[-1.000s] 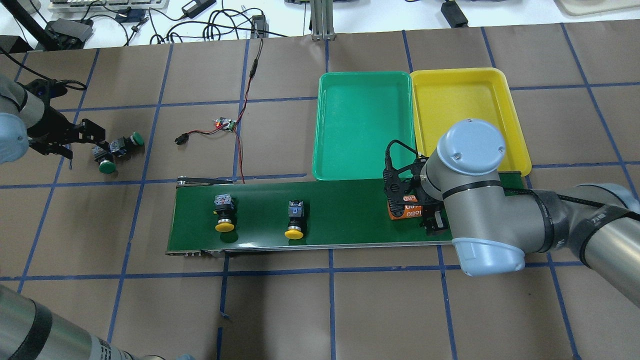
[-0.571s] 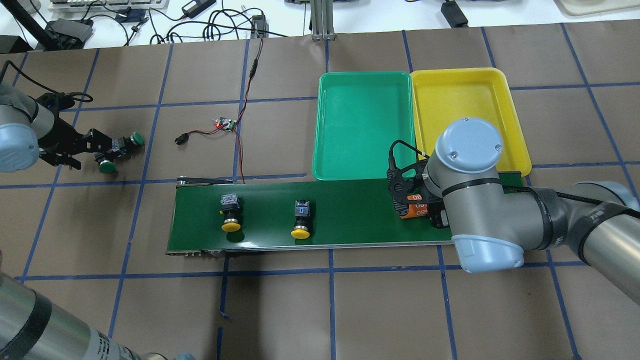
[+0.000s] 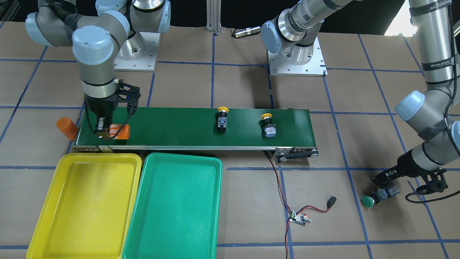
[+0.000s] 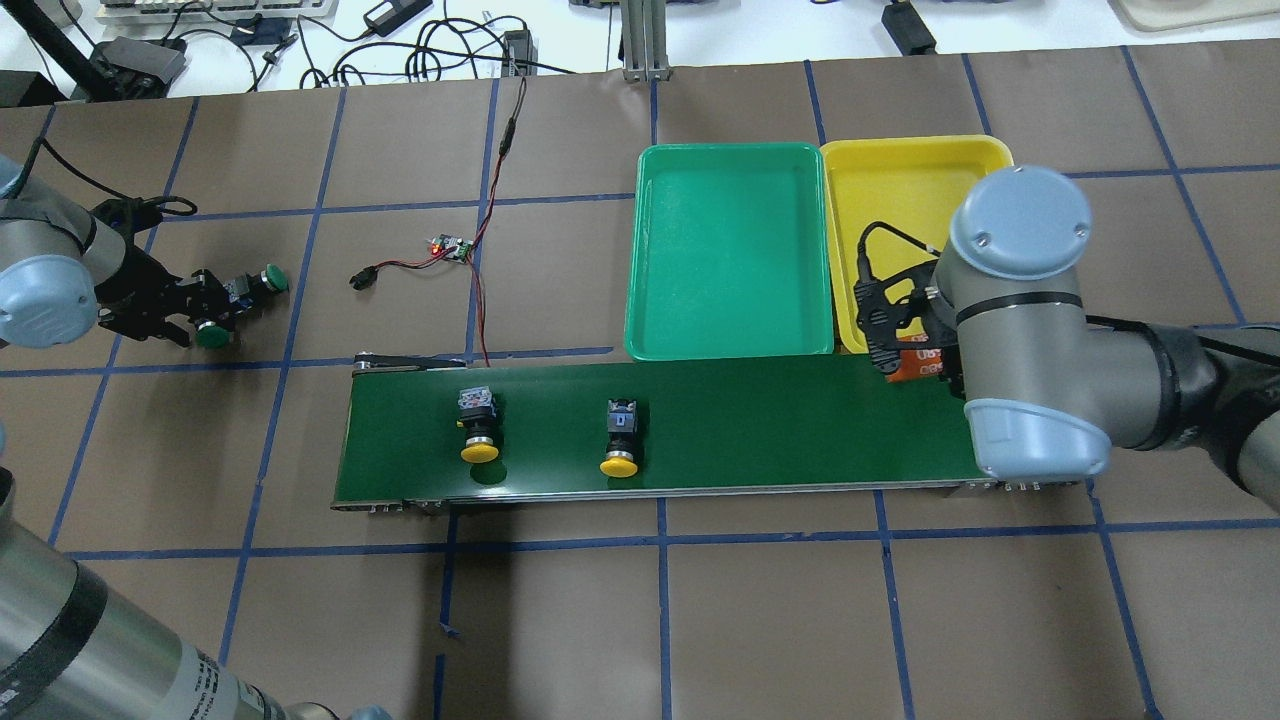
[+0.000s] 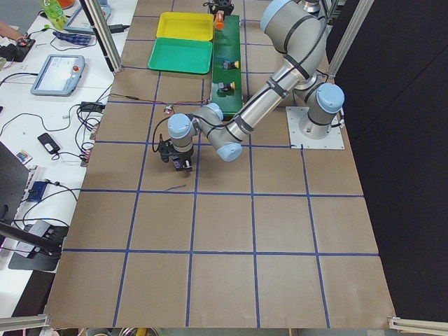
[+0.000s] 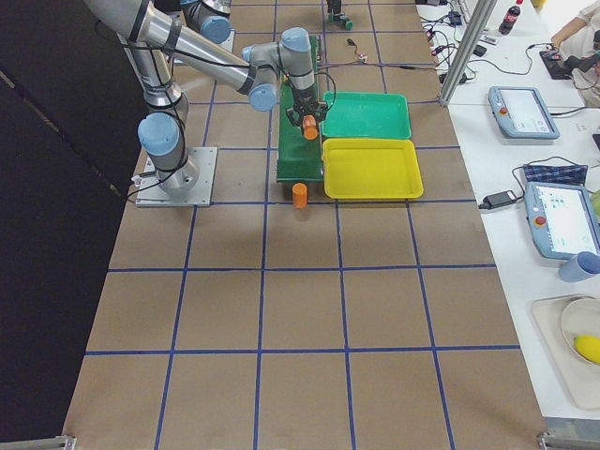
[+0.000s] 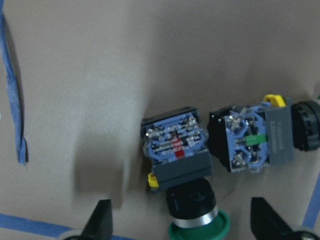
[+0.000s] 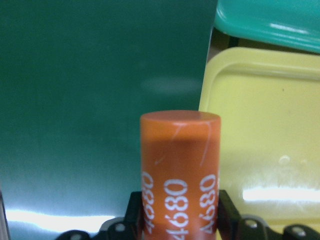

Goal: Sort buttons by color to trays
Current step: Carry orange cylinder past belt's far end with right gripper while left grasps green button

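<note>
Two yellow-capped buttons [image 4: 480, 452] [image 4: 620, 465] lie on the dark-green belt [image 4: 760, 430]. Two green-capped buttons [image 7: 187, 170] [image 7: 255, 137] lie side by side on the brown paper at the far left. My left gripper [image 7: 185, 222] is open, and the nearer green button's cap lies between its fingertips [image 7: 102, 220]. My right gripper [image 8: 179, 220] is shut on an orange cylinder [image 8: 180, 175] marked 4680, at the belt's right end beside the yellow tray [image 4: 900, 180]. The teal green tray [image 4: 730, 250] next to it holds nothing.
A second orange cylinder [image 3: 66, 128] stands on the paper just off the belt's end. A small circuit board with red and black wires [image 4: 450, 248] lies between the green buttons and the trays. The right arm's elbow [image 4: 1030, 330] covers part of the yellow tray.
The right arm has carried the orange cylinder rightward to the belt's end by the yellow tray. The left gripper has closed in on the green buttons. Both yellow buttons have moved right along the belt.
</note>
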### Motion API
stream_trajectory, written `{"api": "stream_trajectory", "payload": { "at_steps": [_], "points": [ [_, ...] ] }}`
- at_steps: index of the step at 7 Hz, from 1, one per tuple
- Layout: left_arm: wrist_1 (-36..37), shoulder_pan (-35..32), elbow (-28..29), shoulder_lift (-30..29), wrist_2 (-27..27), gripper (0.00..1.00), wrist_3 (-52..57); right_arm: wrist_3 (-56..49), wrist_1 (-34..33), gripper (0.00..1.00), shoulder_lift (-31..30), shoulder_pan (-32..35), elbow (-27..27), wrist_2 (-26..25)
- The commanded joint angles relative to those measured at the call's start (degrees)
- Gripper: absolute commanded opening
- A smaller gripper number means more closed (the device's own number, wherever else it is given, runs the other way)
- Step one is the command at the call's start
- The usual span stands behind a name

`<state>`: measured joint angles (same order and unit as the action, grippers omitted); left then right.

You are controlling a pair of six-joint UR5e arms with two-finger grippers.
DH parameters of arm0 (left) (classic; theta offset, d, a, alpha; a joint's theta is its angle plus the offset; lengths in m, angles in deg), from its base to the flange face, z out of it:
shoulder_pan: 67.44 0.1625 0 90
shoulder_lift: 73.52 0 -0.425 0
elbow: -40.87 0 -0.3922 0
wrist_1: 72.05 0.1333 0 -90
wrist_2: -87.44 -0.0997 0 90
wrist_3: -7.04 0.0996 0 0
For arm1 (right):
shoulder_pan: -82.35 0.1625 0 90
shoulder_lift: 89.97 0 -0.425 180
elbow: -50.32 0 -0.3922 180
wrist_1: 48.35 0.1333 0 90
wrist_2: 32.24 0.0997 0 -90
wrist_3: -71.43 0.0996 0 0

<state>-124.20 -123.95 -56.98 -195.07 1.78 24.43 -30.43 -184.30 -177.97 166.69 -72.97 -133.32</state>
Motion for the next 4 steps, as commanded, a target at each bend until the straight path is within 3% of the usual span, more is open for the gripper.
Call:
{"api": "stream_trajectory", "payload": {
  "at_steps": [1, 3, 4],
  "points": [
    [0.03, 0.00, 0.47, -0.01, -0.03, 0.00, -0.07, -10.85, -0.02, 0.05, -1.11, -12.66, -0.10, 0.00],
    [-1.28, -1.13, 0.65, 3.76, -0.21, 0.00, -0.07, -15.62, 4.95, 0.04, -4.18, -19.19, -1.50, 1.83],
    [-6.16, -2.62, 0.56, 6.91, -0.21, 0.00, -0.07, -20.34, 5.34, 0.04, -4.28, -22.61, -2.64, 6.89]
  ]
}}
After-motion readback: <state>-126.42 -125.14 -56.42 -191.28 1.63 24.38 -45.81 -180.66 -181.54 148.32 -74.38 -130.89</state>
